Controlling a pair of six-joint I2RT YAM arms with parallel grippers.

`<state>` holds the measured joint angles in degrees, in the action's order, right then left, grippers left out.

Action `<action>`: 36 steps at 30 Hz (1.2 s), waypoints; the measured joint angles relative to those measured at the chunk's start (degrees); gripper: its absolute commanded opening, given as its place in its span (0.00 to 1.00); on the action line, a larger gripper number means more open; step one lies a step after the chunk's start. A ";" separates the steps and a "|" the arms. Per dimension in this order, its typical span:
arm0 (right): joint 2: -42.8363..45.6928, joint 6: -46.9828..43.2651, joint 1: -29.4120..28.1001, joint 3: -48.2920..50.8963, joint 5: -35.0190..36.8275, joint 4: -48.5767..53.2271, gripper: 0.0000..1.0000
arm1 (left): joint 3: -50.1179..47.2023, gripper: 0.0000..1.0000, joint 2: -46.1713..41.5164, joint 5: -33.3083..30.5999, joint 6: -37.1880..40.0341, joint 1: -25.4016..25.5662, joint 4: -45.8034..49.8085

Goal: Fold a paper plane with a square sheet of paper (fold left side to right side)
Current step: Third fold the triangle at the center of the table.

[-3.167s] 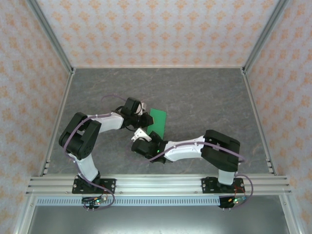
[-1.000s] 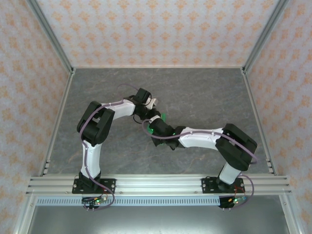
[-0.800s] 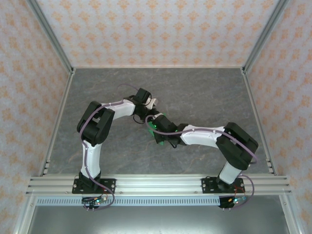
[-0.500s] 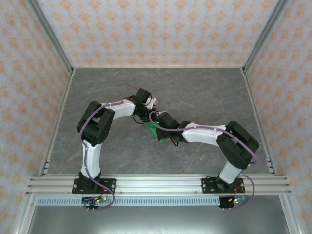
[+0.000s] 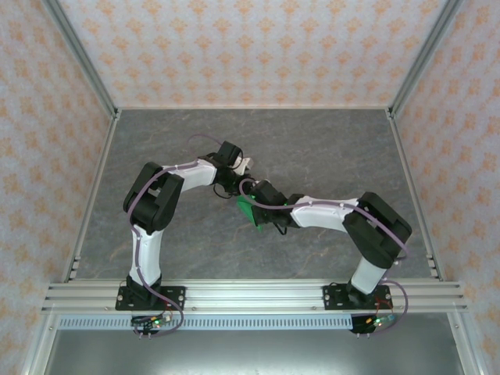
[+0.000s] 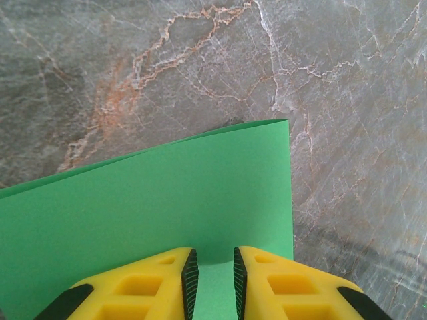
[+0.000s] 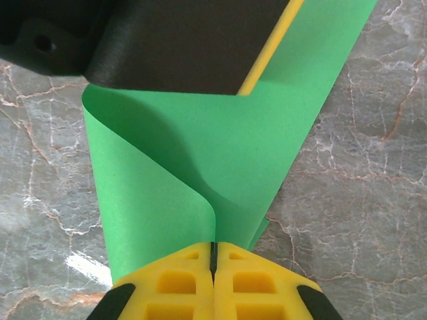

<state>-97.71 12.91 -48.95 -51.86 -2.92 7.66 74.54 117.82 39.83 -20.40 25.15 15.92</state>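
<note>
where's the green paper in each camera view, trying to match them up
Top external: the green paper is a small patch mid-table, where the two arms meet.
Left wrist: the green paper lies flat across the lower left and centre, one corner right of centre.
Right wrist: the green paper runs up the centre, its left side curled over.
Shared landmark: the grey marbled tabletop around it.

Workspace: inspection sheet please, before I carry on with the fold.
Surface: grey marbled table.
Job's things: square sheet of paper, green, one side curled over itself, not yet creased flat.
Clutter: nothing seen.
Tools: left tool, jaws slightly apart, tips at the sheet; right tool shut on the sheet's curled-over edge.
Cables: purple cables loop near both tools, no snag seen.
Surroundings: patterned walls, aluminium frame.
</note>
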 measured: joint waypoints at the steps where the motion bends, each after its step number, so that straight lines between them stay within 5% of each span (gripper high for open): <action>1: -0.28 0.02 0.00 0.00 0.09 0.00 0.00 | 0.00 0.26 0.00 0.00 0.00 0.00 0.00; 36: -1.46 0.61 0.00 -1.31 0.96 0.48 0.00 | 0.00 0.26 0.00 -0.04 -0.02 0.00 0.02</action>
<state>-99.18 13.52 -48.95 -53.17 -1.96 8.14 74.54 117.82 39.79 -20.43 25.15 15.94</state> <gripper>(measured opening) 0.066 0.258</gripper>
